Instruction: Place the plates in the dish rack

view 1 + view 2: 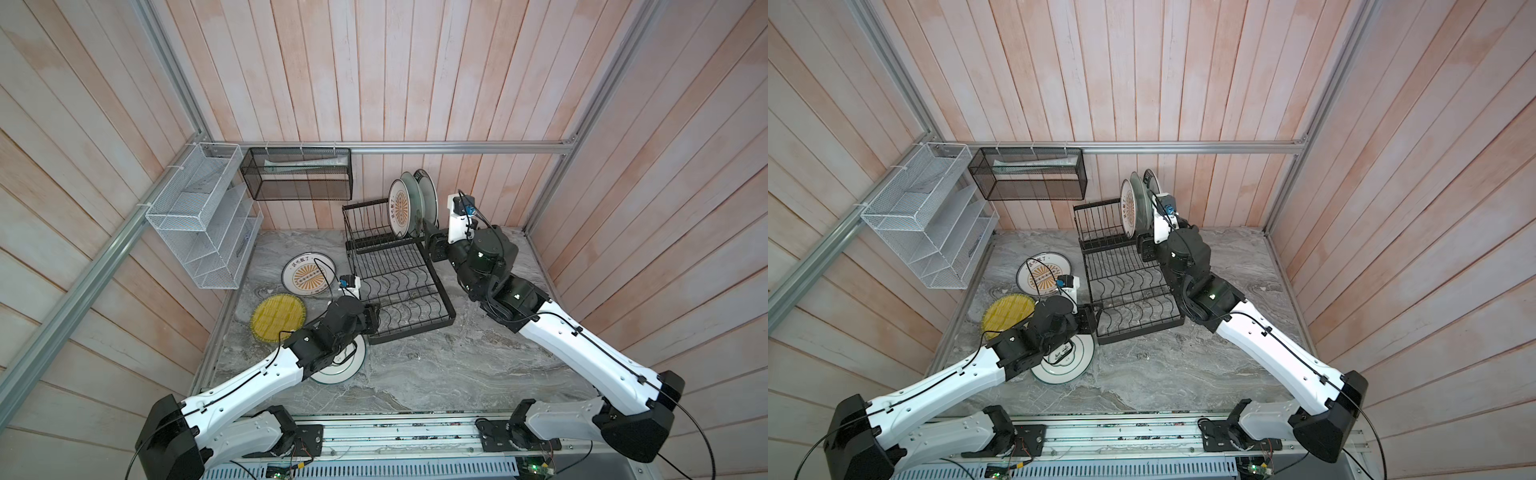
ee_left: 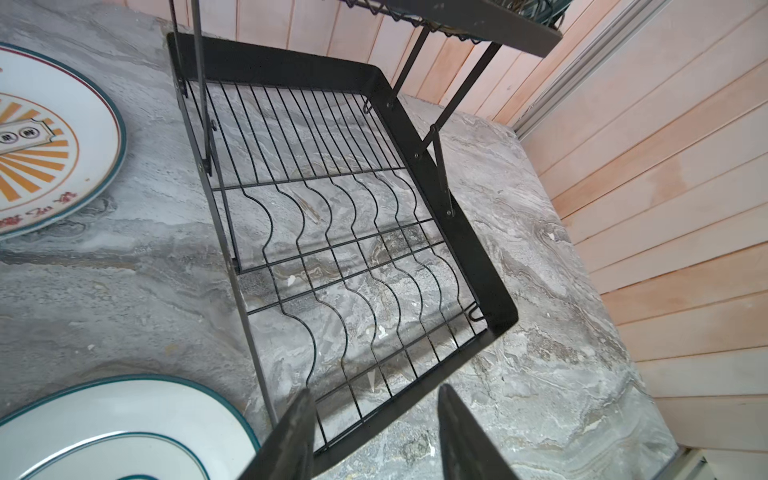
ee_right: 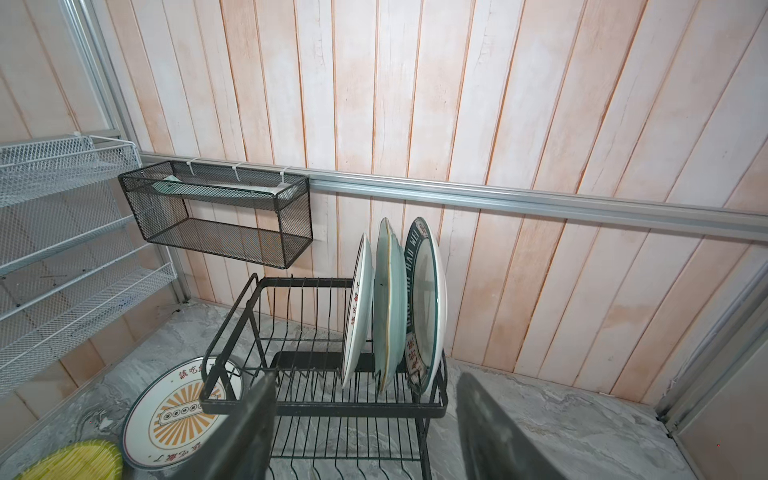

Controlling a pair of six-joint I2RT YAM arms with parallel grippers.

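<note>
Atop the black wire dish rack (image 3: pixel 332 409), three plates (image 3: pixel 390 307) stand upright.

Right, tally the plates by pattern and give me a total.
Orange sunburst plates: 2
Mint plate: 1
Dark-lettered rim plate: 1
Yellow ribbed plate: 1
Green-ringed white plate: 1
Total: 6
</note>
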